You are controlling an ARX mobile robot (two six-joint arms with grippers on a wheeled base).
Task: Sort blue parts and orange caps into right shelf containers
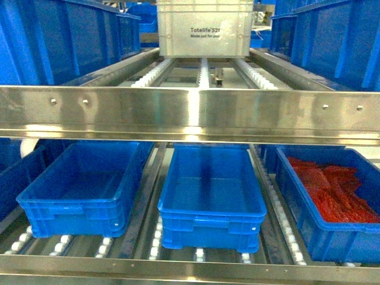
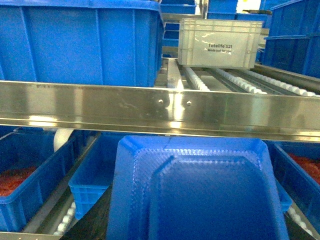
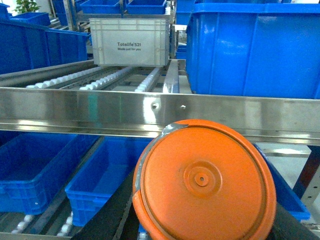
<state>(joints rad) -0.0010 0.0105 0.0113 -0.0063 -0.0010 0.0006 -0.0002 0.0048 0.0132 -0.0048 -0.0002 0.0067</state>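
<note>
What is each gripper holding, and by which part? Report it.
Left wrist view: a blue part fills the foreground. Right wrist view: an orange cap. Both seem held from below, but no gripper shows, so the hold point cannot be told.

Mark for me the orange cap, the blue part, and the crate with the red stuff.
orange cap (image 3: 202, 182): right wrist view, centre of its face.
blue part (image 2: 200, 190): left wrist view, middle of its raised panel.
crate with red contents (image 1: 332, 240): head view, front wall.

A shiny stainless-steel front rail (image 1: 190, 116) is barring the middle, leaving open gaps at 12 and 6 o'clock. A white plastic crate (image 1: 205, 27) is blocking the upper roller lane at 12 o'clock.
</note>
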